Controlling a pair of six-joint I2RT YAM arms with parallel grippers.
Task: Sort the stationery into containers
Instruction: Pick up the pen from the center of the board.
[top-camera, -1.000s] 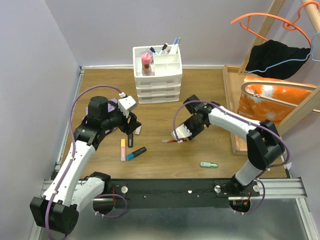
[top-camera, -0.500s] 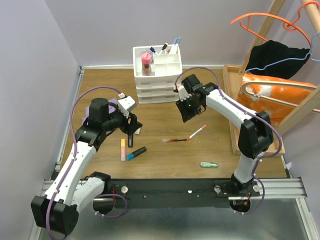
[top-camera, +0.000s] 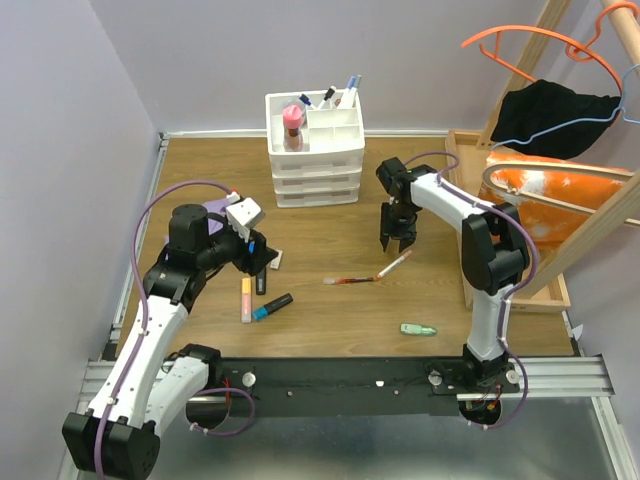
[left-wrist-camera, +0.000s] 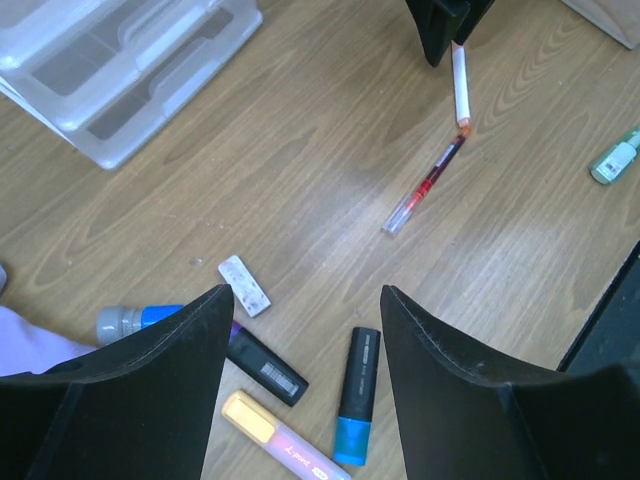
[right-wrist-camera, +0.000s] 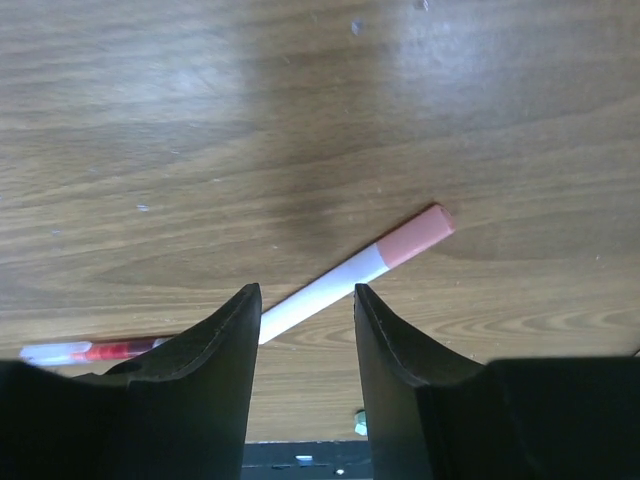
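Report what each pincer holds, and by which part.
Nothing held. Left pincer is open above the markers; right pincer is open over the white pen, not gripping it.

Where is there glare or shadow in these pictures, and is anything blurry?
Right wrist view: a pale sheen of glare on the table at upper right, and a dim shadow above the white pen. Left wrist view: everything sharp, its own fingers mere dark shapes. Top view: evenly lit, soft shadows.

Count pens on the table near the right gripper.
2. A white pen with an orange cap lies by the right gripper; a clear red pen lies at its uncapped end, farther from the gripper.
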